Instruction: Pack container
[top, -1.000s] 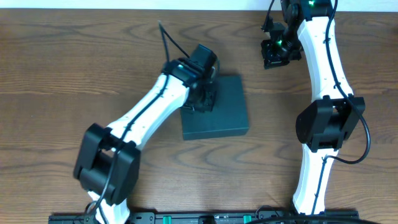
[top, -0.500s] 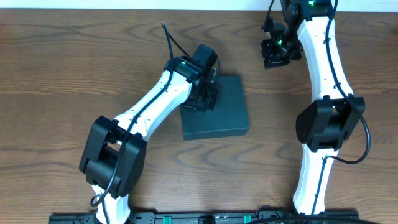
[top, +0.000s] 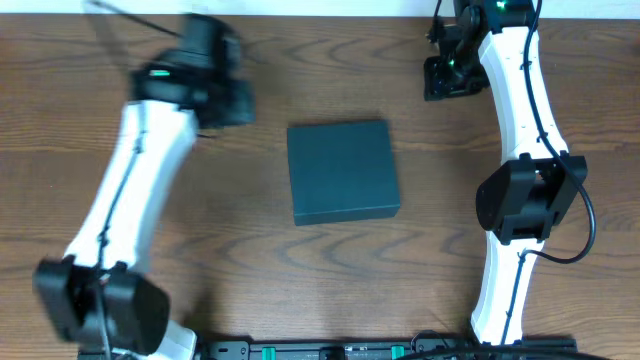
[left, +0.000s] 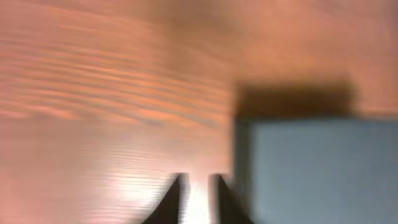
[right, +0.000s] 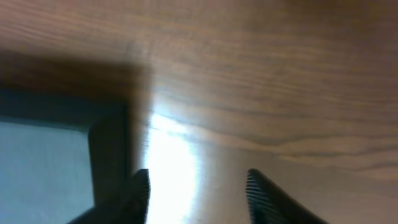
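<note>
Overhead | container (top: 343, 172) closed | left gripper (left: 198, 182) narrowly parted, empty | right gripper (right: 198, 179) released

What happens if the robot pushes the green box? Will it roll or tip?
The box probably slides rather than rolls: it is flat-topped and square-cornered. It lies wide on the table, so tipping seems unlikely. Its straight edges suggest stiffness.

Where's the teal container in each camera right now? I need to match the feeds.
Overhead: the container lies with its lid down near the middle of the picture, nothing touching it.
Left wrist: blurred, it fills the lower right.
Right wrist: the block in the lower left corner, with a dark edge, is probably the same box.
Shared landmark: the wood-grain table bordering it in all three views.
</note>
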